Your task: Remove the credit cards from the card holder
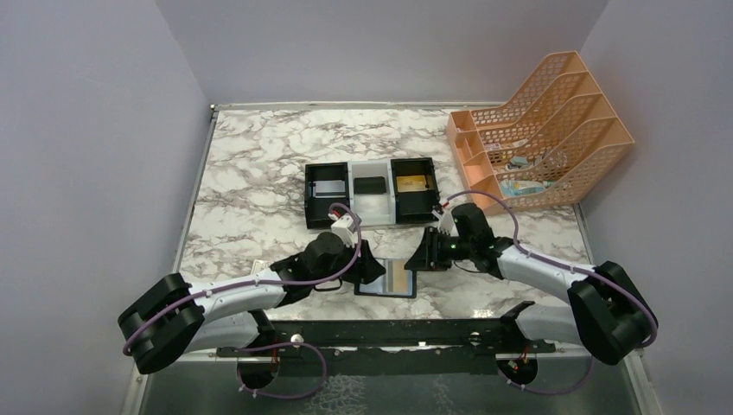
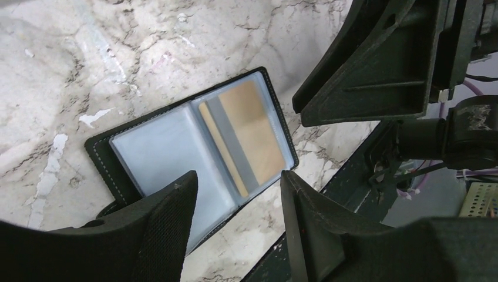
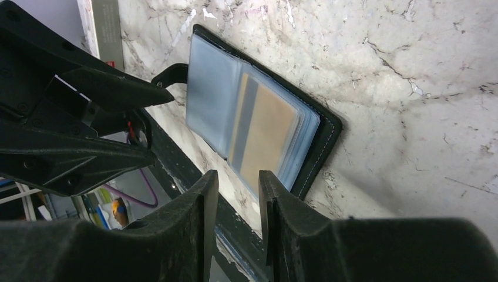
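Note:
The black card holder [image 1: 386, 278] lies open on the marble near the front edge. Its two bluish-grey pocket panels face up [image 2: 158, 153]. A gold-tan credit card [image 2: 249, 132] with a grey stripe sits inside the right pocket and also shows in the right wrist view [image 3: 264, 138]. The left pocket looks empty. My left gripper [image 1: 373, 270] is open and empty, low over the holder's left near edge [image 2: 238, 182]. My right gripper [image 1: 421, 258] has its jaws a narrow gap apart, empty, just off the holder's right near corner [image 3: 238, 176]. The holder's side tab [image 3: 170, 73] points toward the left gripper.
A black-white-black three-compartment tray [image 1: 372, 210] stands behind the holder. It holds a silver-grey card [image 1: 328, 188], a small black item [image 1: 370, 185] and a gold item [image 1: 411, 182]. An orange mesh file rack [image 1: 540, 130] stands back right. A black frame rail [image 1: 389, 333] runs along the near edge.

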`<move>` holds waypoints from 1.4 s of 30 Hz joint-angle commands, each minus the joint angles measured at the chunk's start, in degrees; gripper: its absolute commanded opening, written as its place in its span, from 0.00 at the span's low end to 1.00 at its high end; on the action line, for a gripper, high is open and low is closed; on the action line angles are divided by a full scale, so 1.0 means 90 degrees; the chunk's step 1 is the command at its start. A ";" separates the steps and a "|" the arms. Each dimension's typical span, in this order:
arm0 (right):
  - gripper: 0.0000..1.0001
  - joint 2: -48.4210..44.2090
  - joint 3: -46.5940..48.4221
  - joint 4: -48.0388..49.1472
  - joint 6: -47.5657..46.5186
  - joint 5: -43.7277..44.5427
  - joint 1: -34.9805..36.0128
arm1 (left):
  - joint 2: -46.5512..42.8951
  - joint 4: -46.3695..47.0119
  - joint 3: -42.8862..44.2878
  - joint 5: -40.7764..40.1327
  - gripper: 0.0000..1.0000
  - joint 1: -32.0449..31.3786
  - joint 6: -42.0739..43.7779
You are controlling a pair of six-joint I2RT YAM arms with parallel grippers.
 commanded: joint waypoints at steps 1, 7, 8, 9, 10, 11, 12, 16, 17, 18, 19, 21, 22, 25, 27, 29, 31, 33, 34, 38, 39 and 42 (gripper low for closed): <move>0.32 0.0161 0.0118 0.0392 0.0128 -0.0113 0.0090 | 0.0024 0.0212 -0.0196 -0.0281 0.56 -0.0033 -0.0158; 0.32 0.0447 0.0146 0.0447 0.0047 -0.0098 0.0090 | 0.0198 0.0151 -0.0205 -0.0161 0.55 -0.0038 -0.0128; 0.32 0.0543 0.0157 0.0495 0.0030 -0.0185 0.0090 | 0.0213 0.0131 -0.0222 -0.0180 0.54 -0.0035 -0.0141; 0.32 0.0634 0.0175 0.0525 0.0013 -0.0258 0.0090 | 0.0205 0.0112 -0.0241 -0.0209 0.54 -0.0040 -0.0147; 0.32 0.0715 0.0189 0.0534 -0.0006 -0.0311 0.0090 | 0.0193 0.0080 -0.0252 -0.0258 0.53 -0.0050 -0.0152; 0.32 0.0769 0.0173 0.0579 -0.0038 -0.0379 0.0090 | 0.0166 -0.0004 -0.0268 -0.0334 0.53 -0.0048 -0.0161; 0.32 0.0814 0.0153 0.0693 -0.0085 -0.0457 0.0090 | 0.0126 -0.0145 -0.0255 -0.0435 0.53 -0.0045 -0.0162; 0.32 0.0982 0.0202 0.0604 -0.0205 -0.0515 0.0090 | -0.0096 -0.0882 -0.0126 -0.0710 0.53 -0.0050 -0.0055; 0.32 0.1029 0.0215 0.0590 -0.0213 -0.0513 0.0090 | -0.0168 -0.1005 -0.0111 -0.0764 0.52 -0.0053 -0.0039; 0.32 0.1073 0.0227 0.0576 -0.0209 -0.0523 0.0090 | -0.0233 -0.1082 -0.0137 -0.0800 0.52 -0.0054 -0.0022; 0.32 0.1101 0.0257 0.0554 -0.0219 -0.0530 0.0090 | -0.0299 -0.1126 -0.0158 -0.0817 0.51 -0.0053 -0.0017; 0.32 0.1105 0.0272 0.0552 -0.0214 -0.0511 0.0090 | -0.0434 -0.1155 -0.0232 -0.0835 0.51 -0.0055 -0.0029; 0.32 0.1089 0.0287 0.0508 -0.0217 -0.0467 0.0099 | -0.0497 -0.1163 -0.0284 -0.0850 0.50 -0.0060 -0.0050; 0.32 0.1056 0.0305 0.0471 -0.0237 -0.0441 0.0095 | -0.0647 -0.1071 -0.0422 -0.0826 0.47 -0.0048 -0.0065; 0.32 0.1098 0.0297 0.0528 -0.0229 -0.0534 0.0094 | -0.0685 -0.0972 -0.0493 -0.0788 0.46 -0.0055 -0.0082; 0.32 0.1201 0.0319 0.0567 -0.0200 -0.0609 0.0095 | -0.0655 -0.0916 -0.0521 -0.0755 0.44 -0.0060 -0.0100; 0.32 0.1303 0.0335 0.0584 -0.0182 -0.0631 0.0099 | -0.0587 -0.0919 -0.0513 -0.0735 0.42 -0.0054 -0.0104; 0.32 0.1388 0.0335 0.0593 -0.0162 -0.0594 0.0096 | -0.0508 -0.0905 -0.0501 -0.0712 0.41 -0.0052 -0.0104; 0.32 0.1421 0.0340 0.0589 -0.0146 -0.0569 0.0096 | -0.0463 -0.0896 -0.0501 -0.0707 0.40 -0.0058 -0.0104; 0.32 0.1469 0.0323 0.0554 -0.0127 -0.0485 0.0091 | -0.0308 -0.0866 -0.0495 -0.0673 0.32 -0.0062 -0.0114; 0.32 0.1454 0.0301 0.0579 -0.0115 -0.0463 0.0095 | -0.0281 -0.0870 -0.0490 -0.0656 0.29 -0.0061 -0.0122; 0.31 0.1455 0.0303 0.0560 -0.0073 -0.0387 0.0099 | -0.0286 -0.0853 -0.0501 -0.0623 0.23 -0.0052 -0.0133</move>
